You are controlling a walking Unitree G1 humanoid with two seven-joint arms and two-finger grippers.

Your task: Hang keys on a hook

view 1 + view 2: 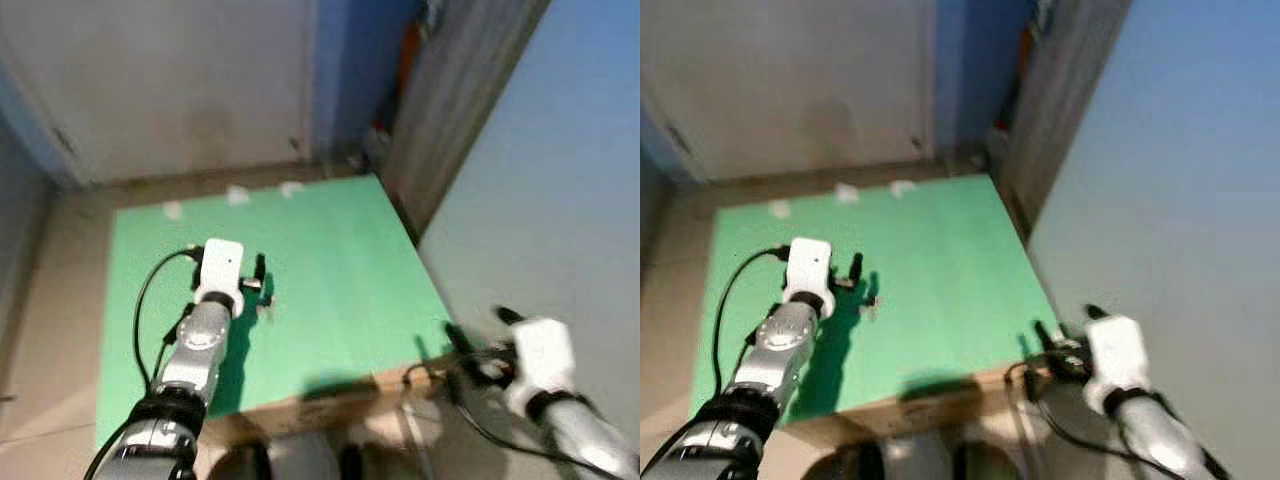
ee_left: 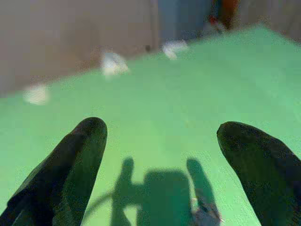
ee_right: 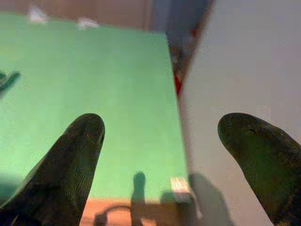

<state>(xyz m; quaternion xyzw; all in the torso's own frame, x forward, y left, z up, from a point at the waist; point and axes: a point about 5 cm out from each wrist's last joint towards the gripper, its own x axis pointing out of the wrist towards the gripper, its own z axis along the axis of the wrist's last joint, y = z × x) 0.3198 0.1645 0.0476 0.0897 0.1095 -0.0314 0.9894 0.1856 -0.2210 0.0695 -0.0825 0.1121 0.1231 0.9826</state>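
Note:
A small bunch of keys (image 1: 266, 304) lies on the green tabletop (image 1: 340, 260), left of its middle. My left gripper (image 1: 257, 279) hovers well above the table right behind the keys, fingers open and nothing between them. In the left wrist view the keys (image 2: 205, 213) lie blurred below the gap between the fingers, beside the gripper's shadow. My right gripper (image 1: 480, 328) hangs open and empty off the table's front right corner, close to the pale blue wall (image 1: 560, 200).
White tape scraps (image 1: 236, 195) mark the table's far edge. A grey wall (image 1: 170, 80) stands behind. A narrow gap with red and dark clutter (image 1: 385, 130) lies past the far right corner. The table's front shows a wooden edge (image 1: 330, 405).

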